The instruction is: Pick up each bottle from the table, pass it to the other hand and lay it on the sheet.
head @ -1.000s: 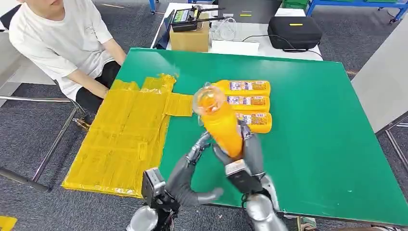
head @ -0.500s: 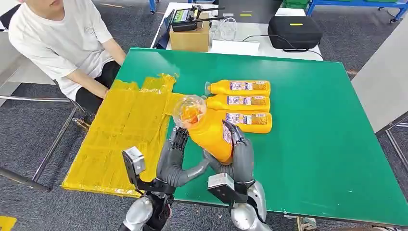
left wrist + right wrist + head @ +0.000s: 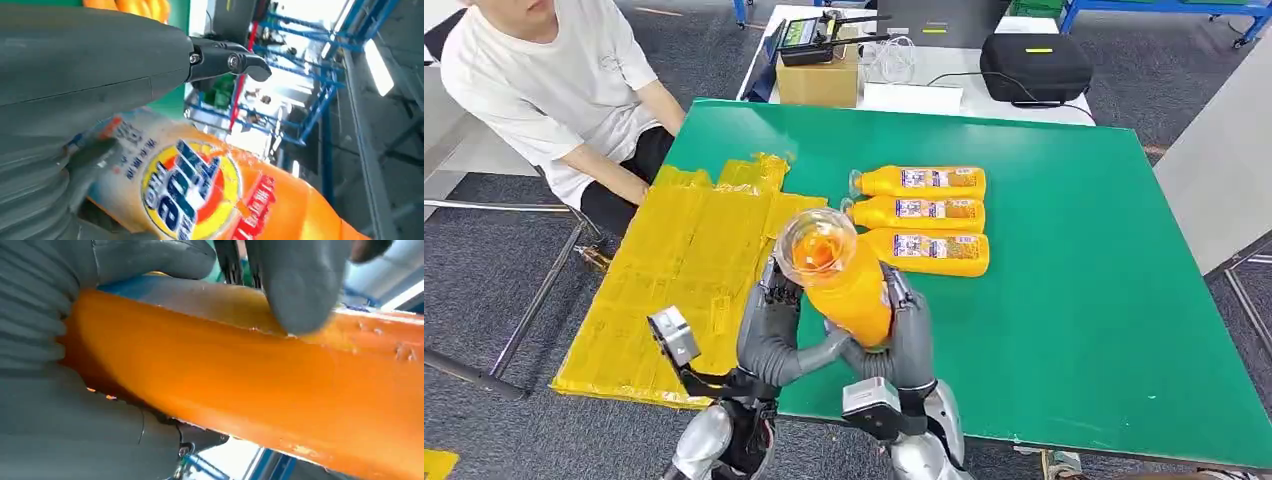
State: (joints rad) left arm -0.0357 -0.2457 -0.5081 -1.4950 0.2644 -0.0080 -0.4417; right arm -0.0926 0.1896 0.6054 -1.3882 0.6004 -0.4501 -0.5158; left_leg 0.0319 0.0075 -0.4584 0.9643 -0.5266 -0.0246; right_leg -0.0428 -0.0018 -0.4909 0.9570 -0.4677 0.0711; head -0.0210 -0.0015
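Counting four orange bottles: three lying on their sides in a row on the green table, namely the far bottle, the middle bottle and the near bottle, all with caps pointing toward 9 o'clock, each just beside the next; and a fourth, the held bottle, raised above the table's near edge with its clear cap tilted up toward the camera. Counting one yellow sheet, lying crumpled over the table's left part and hanging past the near edge, at 9 o'clock from the held bottle. Counting two hands, both wrapping that bottle: the left hand pressing in at 8 o'clock of the bottle's body, the right hand at 4 o'clock, thumbs meeting beneath it at 6 o'clock. Showing in the left wrist view the label of the held bottle lying across the palm of the left hand, a dark finger arching over it, apart from the surface at its tip. Showing in the right wrist view the right hand closing around the orange body, a grey thumb pressing on the bottle's upper side. Sitting at 11 o'clock beyond the sheet: one person in a white shirt. Standing at 12 o'clock behind the table: one cardboard box and one black case.
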